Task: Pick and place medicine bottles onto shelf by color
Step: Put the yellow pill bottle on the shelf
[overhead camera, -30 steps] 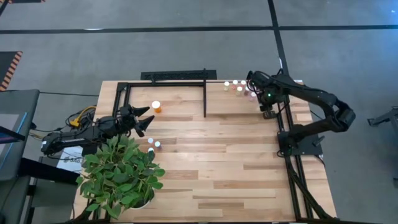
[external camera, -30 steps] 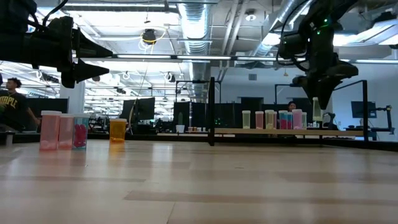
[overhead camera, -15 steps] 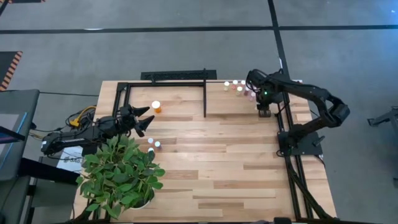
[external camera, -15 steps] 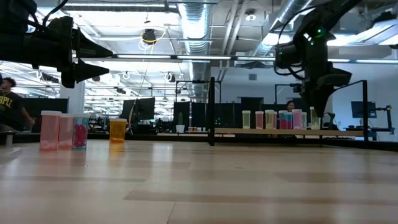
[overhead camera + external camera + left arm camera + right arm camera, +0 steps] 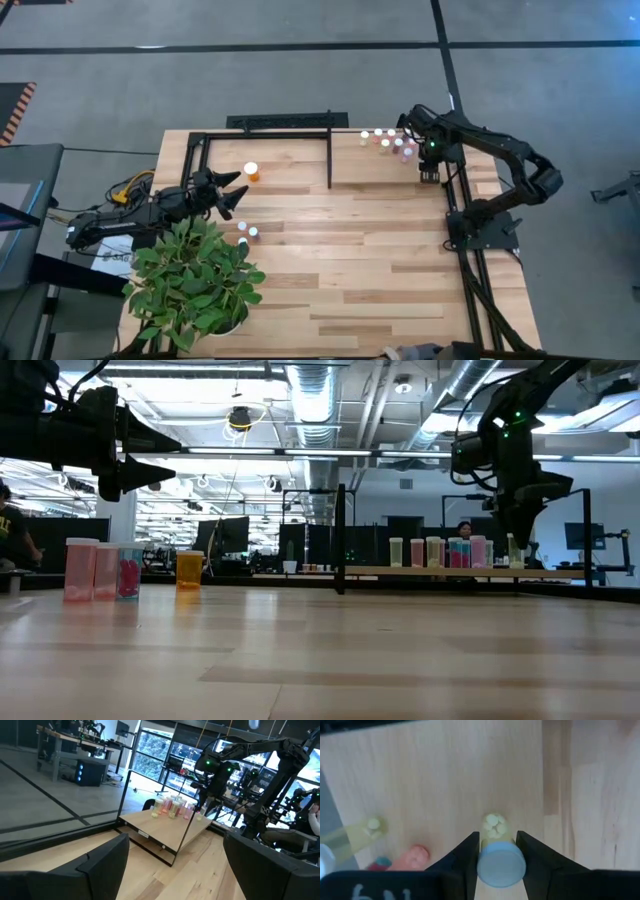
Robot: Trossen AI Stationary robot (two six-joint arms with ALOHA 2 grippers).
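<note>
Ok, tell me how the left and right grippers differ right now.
The left gripper has its fingers spread wide and empty; the right gripper has its fingers closed on a white-capped vial. The left gripper hangs by the plant, the right gripper over the shelf. Both are dark.

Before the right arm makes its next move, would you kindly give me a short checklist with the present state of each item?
1. Right tool around the small yellow-green white-capped vial: ok, a finger on each side.
2. Vial standing on the pale wooden shelf board: cannot tell; its base is hidden.
3. Neighbouring vials apart from the held one: ok in the low view.
4. Fingers actually released: cannot tell.
5. Left tool away, waiting near the leafy green plant: ok, open.
6. Large orange white-capped bottle unplaced: not ok.
</note>
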